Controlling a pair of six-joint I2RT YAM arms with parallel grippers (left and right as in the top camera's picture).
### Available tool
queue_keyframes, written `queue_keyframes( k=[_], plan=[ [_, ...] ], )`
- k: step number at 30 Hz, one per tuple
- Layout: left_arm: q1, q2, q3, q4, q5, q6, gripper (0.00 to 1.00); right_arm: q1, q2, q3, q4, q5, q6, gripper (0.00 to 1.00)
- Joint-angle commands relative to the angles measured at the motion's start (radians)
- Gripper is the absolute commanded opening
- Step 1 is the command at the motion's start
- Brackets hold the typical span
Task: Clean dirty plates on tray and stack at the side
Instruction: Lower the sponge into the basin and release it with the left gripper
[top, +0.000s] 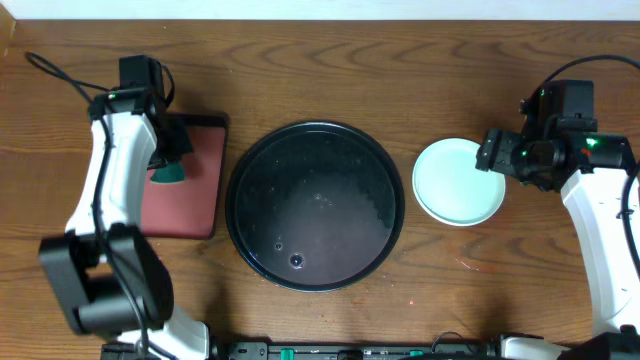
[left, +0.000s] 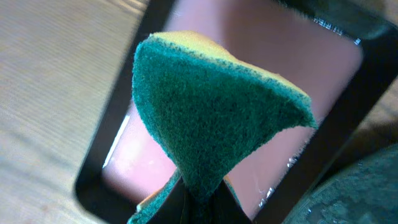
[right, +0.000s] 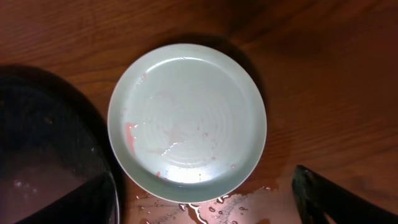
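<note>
Overhead view has a pale mint-green plate (top: 459, 181) lying on the table (top: 330, 60) toward its right edge, just beside the black tray (top: 315, 205) and not on it. I cannot tell whether other plates lie under it. In the right wrist view the plate carries pink-red smears, and a small puddle (right: 217, 210) sits on the wood at its rim. Above the plate's right rim hovers the right end effector (top: 493, 153), fingers wide apart and holding nothing. Toward the left edge, the left end effector (top: 168, 165) pinches a green sponge (left: 211, 118) above the red tray (top: 195, 195).
</note>
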Motion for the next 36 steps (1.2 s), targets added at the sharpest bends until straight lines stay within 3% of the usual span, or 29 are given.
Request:
queue_keyframes(
  k=[1, 6, 10, 12, 13, 19, 21, 29, 36],
  plan=[
    [0.0, 0.069, -0.006, 0.017, 0.093, 0.109, 0.07, 0.014, -0.002, 0.014, -0.008, -0.008, -0.023, 0.96],
    [0.001, 0.122, -0.006, 0.037, 0.093, 0.108, 0.08, 0.014, -0.002, 0.014, -0.023, -0.008, -0.023, 0.99],
    [0.001, 0.128, -0.006, 0.037, 0.092, 0.108, 0.5, 0.014, -0.002, 0.014, -0.034, -0.008, -0.024, 0.99],
    [0.001, 0.128, -0.006, 0.037, 0.092, 0.108, 0.63, 0.014, -0.002, 0.015, -0.038, -0.008, -0.024, 0.99],
    [0.001, 0.127, -0.005, 0.036, 0.092, 0.108, 0.65, 0.014, -0.002, 0.016, -0.041, -0.008, -0.023, 0.99],
    [0.001, 0.073, 0.072, -0.074, 0.093, 0.103, 0.69, 0.014, -0.026, 0.068, -0.093, -0.007, -0.023, 0.99],
    [0.001, 0.032, 0.082, -0.079, 0.093, 0.078, 0.75, 0.014, -0.042, 0.106, -0.116, -0.007, -0.023, 0.99],
    [0.001, -0.052, 0.082, -0.083, 0.093, 0.041, 0.76, 0.014, -0.181, 0.293, -0.252, -0.003, -0.066, 0.99],
    [0.001, -0.051, 0.082, -0.083, 0.093, 0.041, 0.76, 0.014, -0.389, 0.316, -0.265, 0.0, -0.064, 0.99]
  ],
)
